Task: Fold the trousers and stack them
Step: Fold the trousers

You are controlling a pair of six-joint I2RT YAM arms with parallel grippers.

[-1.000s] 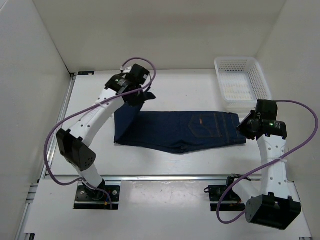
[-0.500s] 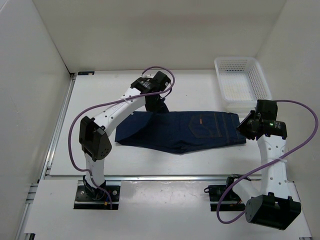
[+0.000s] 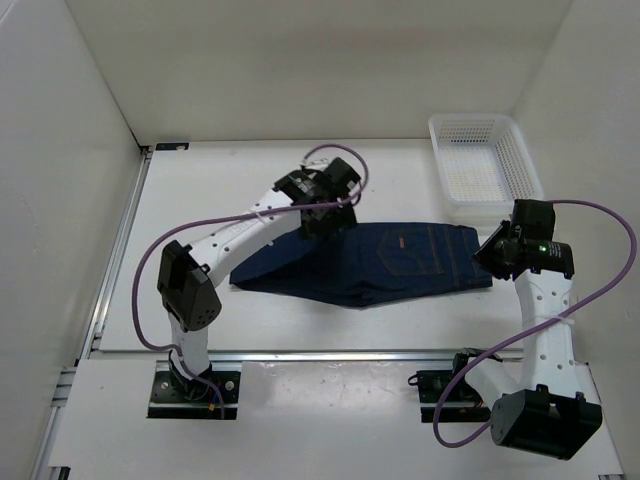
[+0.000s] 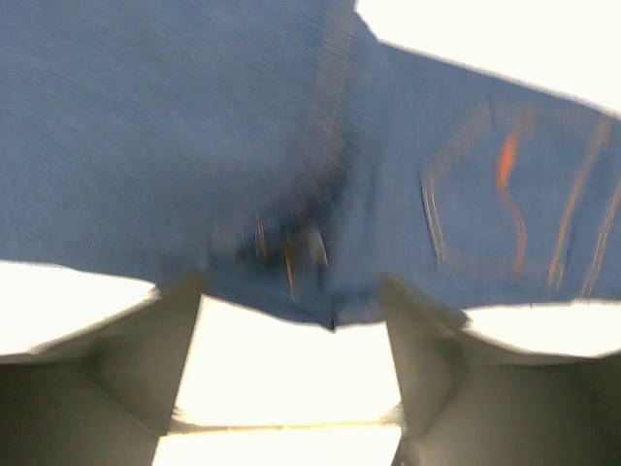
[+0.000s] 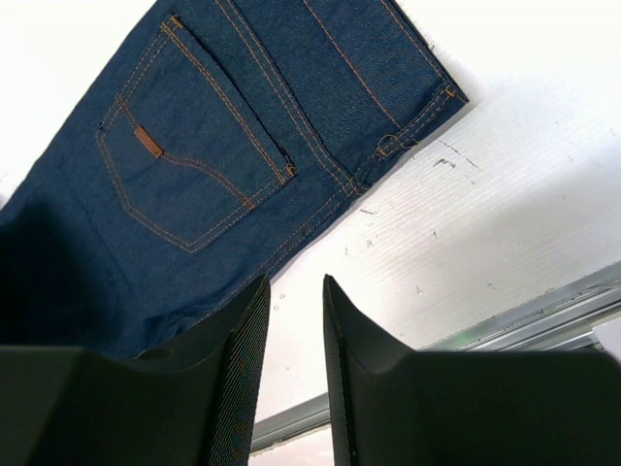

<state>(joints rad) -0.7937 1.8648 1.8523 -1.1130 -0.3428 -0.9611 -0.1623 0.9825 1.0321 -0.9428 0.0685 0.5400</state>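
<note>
Trousers (image 3: 400, 262) flat on table (image 3: 190, 200) | left gripper (image 4: 291, 291) above cloth, fingers spread | right gripper (image 5: 296, 282) near waist, fingers narrowly parted, empty

The trousers (image 3: 400, 262) lie across the middle of the counter (image 3: 190, 210), with the waist to the right and the cloth tapering toward the left. The left tool (image 3: 325, 216) sits at their far edge. The right tool (image 3: 494, 256) hangs beside the waist end. A white basket (image 3: 522, 160) stands at the far right.
</note>
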